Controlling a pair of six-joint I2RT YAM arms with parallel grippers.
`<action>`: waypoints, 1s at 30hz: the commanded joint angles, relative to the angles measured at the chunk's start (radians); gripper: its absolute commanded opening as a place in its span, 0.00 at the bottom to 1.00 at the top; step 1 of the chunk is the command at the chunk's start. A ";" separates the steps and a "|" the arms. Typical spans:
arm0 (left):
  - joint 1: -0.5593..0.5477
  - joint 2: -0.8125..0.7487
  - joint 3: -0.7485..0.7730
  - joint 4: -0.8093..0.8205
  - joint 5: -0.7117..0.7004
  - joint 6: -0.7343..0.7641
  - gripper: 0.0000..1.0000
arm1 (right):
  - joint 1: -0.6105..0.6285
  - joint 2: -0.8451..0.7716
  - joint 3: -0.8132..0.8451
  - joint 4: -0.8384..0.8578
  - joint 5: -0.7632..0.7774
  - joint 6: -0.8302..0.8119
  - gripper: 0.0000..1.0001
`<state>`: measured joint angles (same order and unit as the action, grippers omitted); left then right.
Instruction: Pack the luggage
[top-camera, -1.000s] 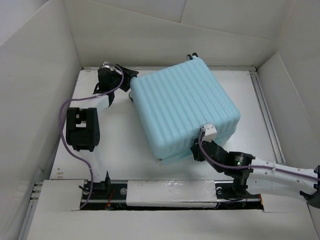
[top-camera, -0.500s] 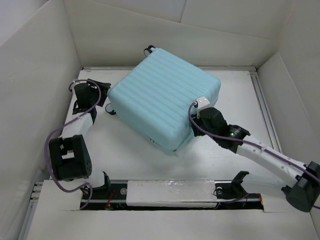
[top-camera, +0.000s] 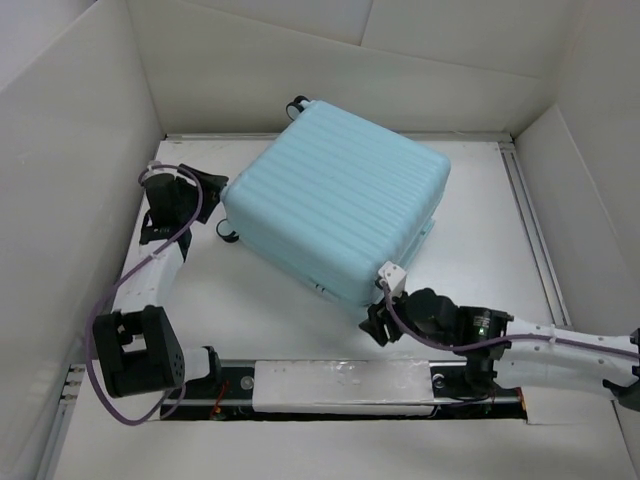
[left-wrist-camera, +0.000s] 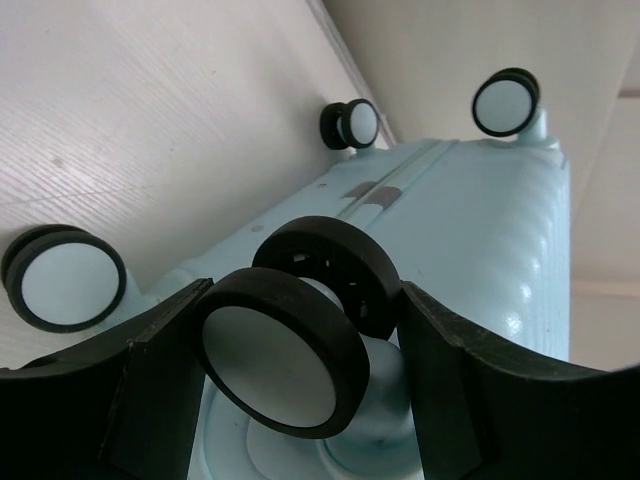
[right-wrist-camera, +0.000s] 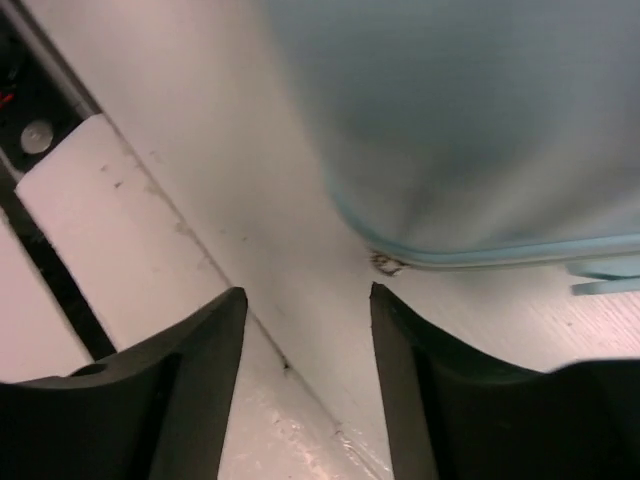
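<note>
Compared with the view half a second earlier, the right gripper (top-camera: 378, 325) has dropped back from the right flank of the luggage (top-camera: 335, 205) to its near corner. The left arm's elbow has sunk toward the base rail (top-camera: 340, 385), and the case has turned only slightly. In the left wrist view, the fingers (left-wrist-camera: 160, 370) of the left gripper (left-wrist-camera: 305, 290) are closed on a black-rimmed caster wheel (left-wrist-camera: 270, 365), with a pad pressed against the rim on each side. Three further casters (left-wrist-camera: 65, 280) (left-wrist-camera: 352, 123) (left-wrist-camera: 505, 100) project from the same aqua end of the shell. In the right wrist view, the right gripper's fingers (right-wrist-camera: 190, 370) stand apart with nothing between them. They point at bare white table (right-wrist-camera: 300, 200) just short of the case's lower edge. Seen from above, the luggage lies closed, ribbed shell upward, set diagonally on the table's far-centre area. Its wheeled end faces the left gripper (top-camera: 205, 185), and its near corner lies just beside the right gripper. A purple cable (top-camera: 185, 210) loops along the left arm.
</note>
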<state>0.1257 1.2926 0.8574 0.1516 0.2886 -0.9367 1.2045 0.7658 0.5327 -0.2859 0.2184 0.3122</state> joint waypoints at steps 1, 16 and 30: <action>-0.038 -0.110 0.023 0.092 0.168 0.018 0.00 | 0.099 0.001 0.006 0.056 0.133 0.050 0.60; -0.038 -0.185 -0.093 0.114 0.161 0.009 0.00 | 0.148 0.207 -0.111 0.377 0.561 0.211 0.57; -0.038 -0.271 -0.299 0.220 0.181 -0.036 0.00 | 0.035 0.105 -0.031 0.481 0.589 -0.002 0.00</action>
<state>0.1314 1.1137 0.6121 0.3595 0.2466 -1.0267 1.3594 0.9756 0.3897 0.0143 0.8032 0.4343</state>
